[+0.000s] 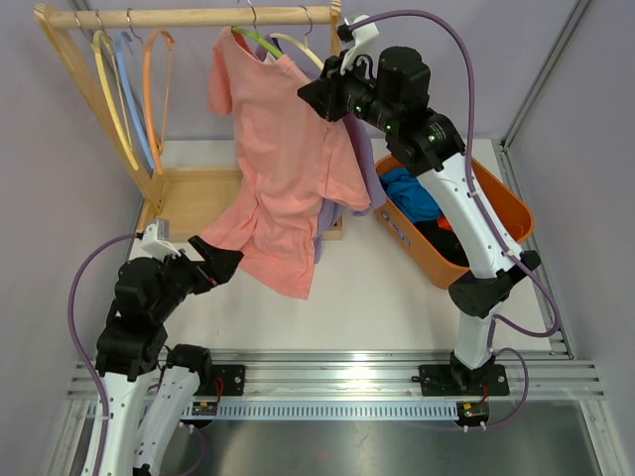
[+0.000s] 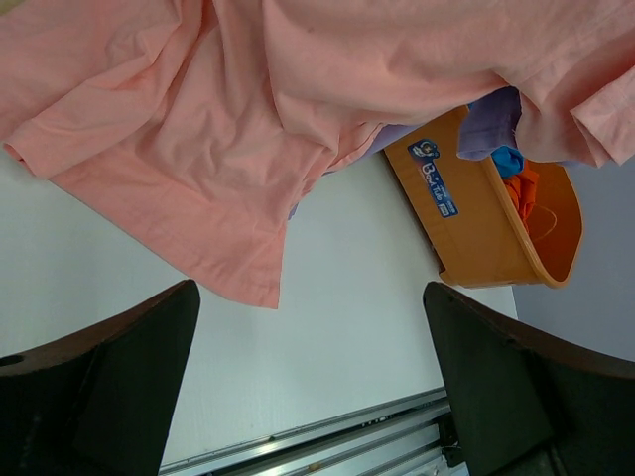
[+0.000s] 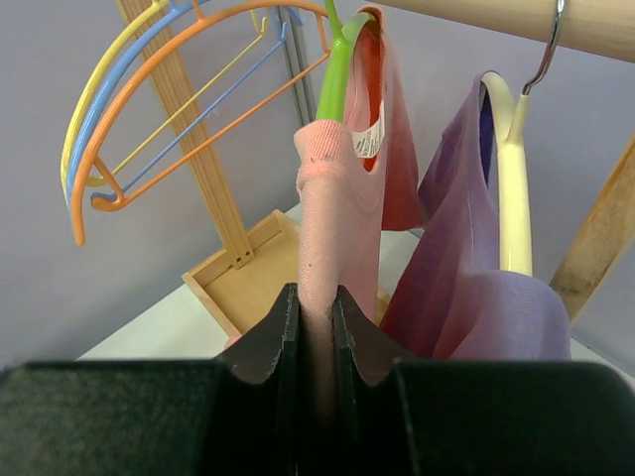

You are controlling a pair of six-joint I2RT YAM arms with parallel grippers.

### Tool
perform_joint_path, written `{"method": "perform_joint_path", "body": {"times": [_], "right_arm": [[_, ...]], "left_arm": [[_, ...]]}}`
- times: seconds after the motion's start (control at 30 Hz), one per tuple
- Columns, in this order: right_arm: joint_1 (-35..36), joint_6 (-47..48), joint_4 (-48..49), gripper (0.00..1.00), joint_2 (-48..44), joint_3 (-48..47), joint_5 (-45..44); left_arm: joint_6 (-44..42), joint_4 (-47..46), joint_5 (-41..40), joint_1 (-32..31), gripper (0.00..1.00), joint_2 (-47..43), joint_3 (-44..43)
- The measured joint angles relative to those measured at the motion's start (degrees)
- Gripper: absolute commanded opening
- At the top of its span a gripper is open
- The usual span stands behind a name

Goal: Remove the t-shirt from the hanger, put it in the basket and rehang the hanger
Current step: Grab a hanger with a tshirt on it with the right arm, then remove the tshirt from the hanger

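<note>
A salmon-pink t-shirt point(image 1: 288, 169) hangs on a green hanger point(image 1: 260, 42) from the wooden rail point(image 1: 189, 17). My right gripper point(image 1: 319, 91) is shut on the shirt's shoulder; in the right wrist view the pink cloth point(image 3: 332, 208) is pinched between the jaws below the green hanger point(image 3: 335, 69). My left gripper point(image 1: 220, 263) is open and low, at the shirt's lower left hem. In the left wrist view the hem point(image 2: 198, 228) hangs above and beyond the wide-open fingers point(image 2: 109, 387), not between them.
A purple shirt point(image 3: 466, 268) on a cream hanger point(image 3: 511, 188) hangs right behind the pink one. Yellow, blue and orange empty hangers point(image 1: 129, 89) hang at the rail's left. An orange bin point(image 1: 496, 203) with clothes sits at the right. The wooden rack base point(image 1: 198, 193) lies beneath.
</note>
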State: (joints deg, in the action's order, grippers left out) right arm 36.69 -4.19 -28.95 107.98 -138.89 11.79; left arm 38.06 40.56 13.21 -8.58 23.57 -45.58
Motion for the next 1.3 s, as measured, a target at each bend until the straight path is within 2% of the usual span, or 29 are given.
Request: {"method": "perform_joint_path", "body": {"times": [0.2,0.43,0.6,0.77,0.93,1.17,1.3], "right_arm": [[-0.57,-0.02,0.79,0.00,-0.87,2.34,4.09],[-4.48,1.31,2.62,0.00,-8.26,15.76,13.57],[-8.15,4.79,2.10,0.00,-15.21,25.29,20.79],[-10.78,15.19,-3.76,0.00,-24.79,36.68,28.70],[-12.39,27.10,-14.47,0.00,-34.21,47.67,34.86],[-13.22,39.36,-27.63,0.00,-41.03,55.63,39.34],[-13.29,42.58,-31.21,0.00,-42.77,57.00,40.79]], "left_arm": [[-0.07,0.11,-0.02,0.00,0.99,-0.02,0.00],[-1.33,0.00,0.13,0.00,0.99,-0.37,-0.04],[-5.77,-0.66,1.51,0.02,0.99,-0.72,-1.05],[-13.38,-4.15,5.22,0.04,0.99,-1.36,-2.03],[-22.43,-9.16,9.05,0.04,0.99,-1.95,-1.25],[-39.21,-14.25,16.44,0.04,0.99,-1.70,4.31],[-46.36,-16.24,23.63,0.04,0.99,4.63,4.57]]}}
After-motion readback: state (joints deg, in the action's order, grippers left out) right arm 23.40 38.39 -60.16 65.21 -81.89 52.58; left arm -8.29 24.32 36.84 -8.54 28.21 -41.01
